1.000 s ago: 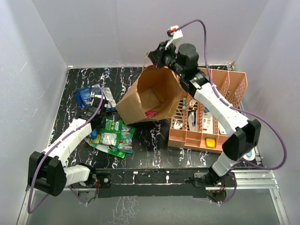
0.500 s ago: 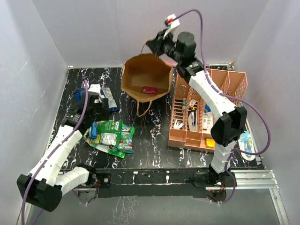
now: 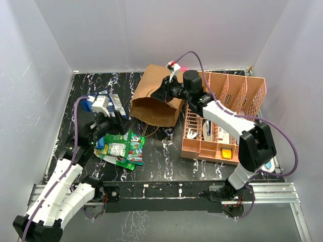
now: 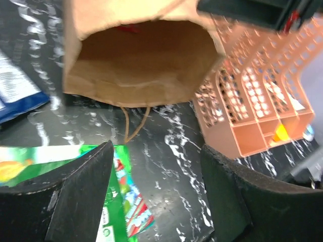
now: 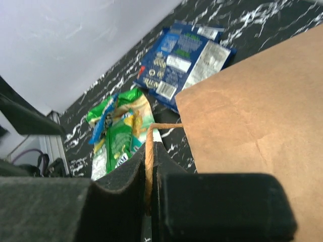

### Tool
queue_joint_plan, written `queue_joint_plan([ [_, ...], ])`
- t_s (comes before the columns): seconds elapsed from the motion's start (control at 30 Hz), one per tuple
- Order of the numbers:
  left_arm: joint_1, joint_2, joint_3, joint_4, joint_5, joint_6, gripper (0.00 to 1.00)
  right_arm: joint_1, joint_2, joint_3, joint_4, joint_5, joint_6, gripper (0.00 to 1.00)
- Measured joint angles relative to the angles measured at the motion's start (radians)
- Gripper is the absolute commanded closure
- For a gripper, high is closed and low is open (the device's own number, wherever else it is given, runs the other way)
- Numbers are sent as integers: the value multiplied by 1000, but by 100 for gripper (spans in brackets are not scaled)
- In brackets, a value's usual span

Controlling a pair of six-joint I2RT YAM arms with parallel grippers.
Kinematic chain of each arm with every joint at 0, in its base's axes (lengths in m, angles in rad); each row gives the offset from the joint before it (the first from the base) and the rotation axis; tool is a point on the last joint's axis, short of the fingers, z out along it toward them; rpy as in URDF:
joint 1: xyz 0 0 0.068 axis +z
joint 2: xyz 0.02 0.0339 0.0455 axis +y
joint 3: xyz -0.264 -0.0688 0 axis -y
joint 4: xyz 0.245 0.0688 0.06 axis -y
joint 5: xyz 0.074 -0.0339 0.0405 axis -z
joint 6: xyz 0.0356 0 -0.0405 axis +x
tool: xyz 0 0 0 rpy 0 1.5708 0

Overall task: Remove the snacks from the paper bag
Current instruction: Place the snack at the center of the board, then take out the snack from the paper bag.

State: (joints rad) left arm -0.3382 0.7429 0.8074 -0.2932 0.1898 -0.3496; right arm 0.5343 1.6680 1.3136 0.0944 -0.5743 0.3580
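1. Closest to me, the green snacks (image 3: 121, 145) lie flat on the table, out of the bag.
2. My left gripper (image 3: 105, 124) hangs over their far edge. Its fingers are spread wide and there is nothing in them. That arm is stretched forward and points at the bag's mouth.
3. The paper bag (image 3: 154, 108) lies on its side in the middle of the table, with its mouth open toward my left arm. A bit of red (image 4: 128, 28) shows deep inside. I think it is one more snack.
4. The bag is thin and light, so I think it will crumple or slide if I push it. The packets look flat, light and slippery. I would pinch one by its edge.
5. My right gripper (image 3: 162, 94) reaches across over the bag. It is pinched tight on the thin handle (image 5: 149, 146).
6. The blue snacks (image 3: 101, 103) lie left of the bag. The peach basket (image 3: 242, 96) sits just beside it on the right.
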Motion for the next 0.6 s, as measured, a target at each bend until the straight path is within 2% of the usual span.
queue_joint_plan([
  [0.1, -41, 11, -104, 163, 92, -26, 36, -7, -35, 23, 3, 30, 23, 93],
  [0.17, -119, 55, -139, 232, 91, -1, 35, -12, -41, 54, 6, 47, 42, 93],
  [0.27, -328, 161, -141, 314, -14, 125, 36, -13, -41, 73, 13, 61, 63, 93],
  [0.33, -447, 243, -135, 365, -93, 248, 39, -13, -41, 74, 10, 67, 74, 93],
  [0.37, -483, 289, -129, 386, -129, 311, 44, -13, -41, 74, 6, 68, 80, 93],
  [0.47, -513, 435, -105, 459, -243, 475, 56, -13, -41, 74, 5, 68, 90, 93],
  [0.6, -507, 596, -95, 568, -344, 656, 58, -13, -41, 74, -3, 68, 95, 93],
])
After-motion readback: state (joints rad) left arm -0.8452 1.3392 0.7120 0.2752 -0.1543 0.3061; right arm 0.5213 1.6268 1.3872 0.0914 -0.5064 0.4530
